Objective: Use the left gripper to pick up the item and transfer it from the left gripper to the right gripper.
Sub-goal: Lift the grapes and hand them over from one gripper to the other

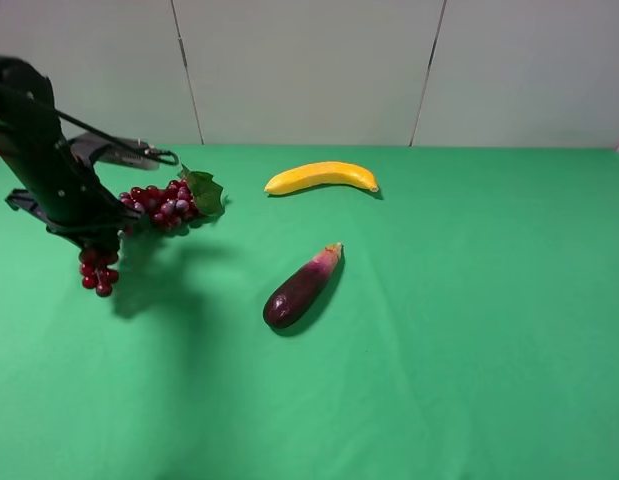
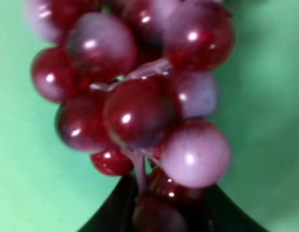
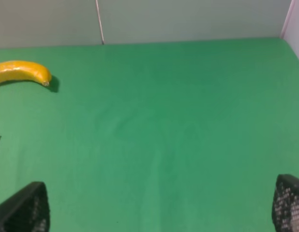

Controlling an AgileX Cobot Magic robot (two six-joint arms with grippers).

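Observation:
The item, a long bunch of glossy dark red and purple grapes [image 1: 164, 205] with green leaves [image 1: 203, 190], lies at the left of the green table. My left gripper [image 1: 97, 238] comes down across the bunch's middle, so grapes show on both sides of it. In the left wrist view the grapes [image 2: 139, 111] fill the frame right against the dark jaws, which look shut on the bunch. I cannot tell whether the bunch is off the cloth. My right gripper [image 3: 156, 207] is open, its fingertips [image 3: 23, 210] far apart over bare cloth; the exterior view does not show it.
A yellow banana [image 1: 321, 176] lies at the back middle, also in the right wrist view [image 3: 21, 72]. A dark purple eggplant [image 1: 301, 288] lies slantwise in the middle. A pale panelled wall [image 1: 309, 70] bounds the table's far edge.

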